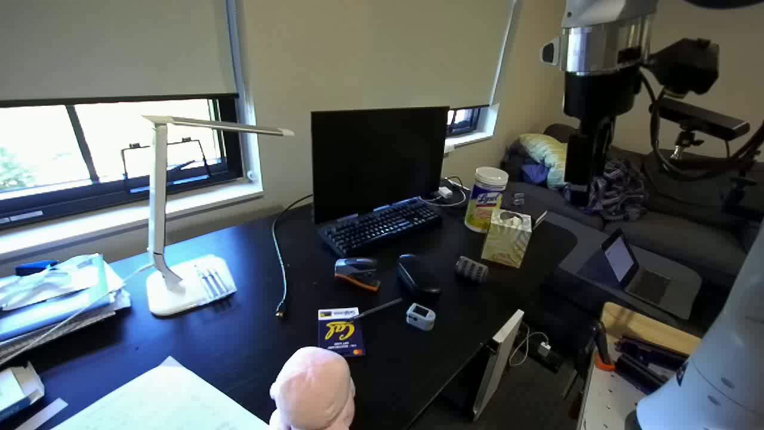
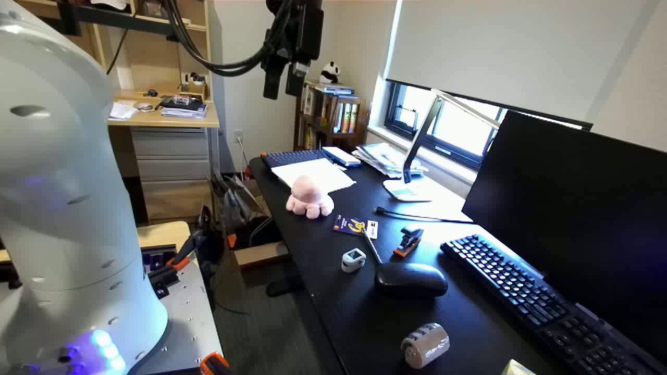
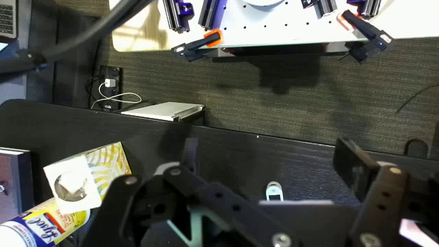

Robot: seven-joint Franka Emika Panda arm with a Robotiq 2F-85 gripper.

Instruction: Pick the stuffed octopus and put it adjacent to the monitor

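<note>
The stuffed octopus, pale pink with a round head and short legs, sits upright on the black desk near its front edge. It shows in both exterior views [image 1: 313, 388] [image 2: 307, 195], cut off at the bottom of one. The monitor [image 1: 379, 161], a large black dark screen, stands at the back of the desk behind the keyboard; it also shows at the right [image 2: 568, 224]. My gripper [image 2: 284, 88] hangs high above the desk, apart from the octopus. In the wrist view its fingers [image 3: 269, 157] are wide apart with nothing between them. The octopus cannot be made out clearly there.
A keyboard [image 1: 382, 227] lies before the monitor. A stapler [image 1: 357, 273], black case [image 1: 418, 278], tape roll [image 1: 471, 270], oximeter [image 1: 421, 316] and blue card [image 1: 341, 337] lie between. A tissue box [image 1: 507, 239], wipes canister [image 1: 484, 200] and desk lamp [image 2: 419, 135] stand on the desk.
</note>
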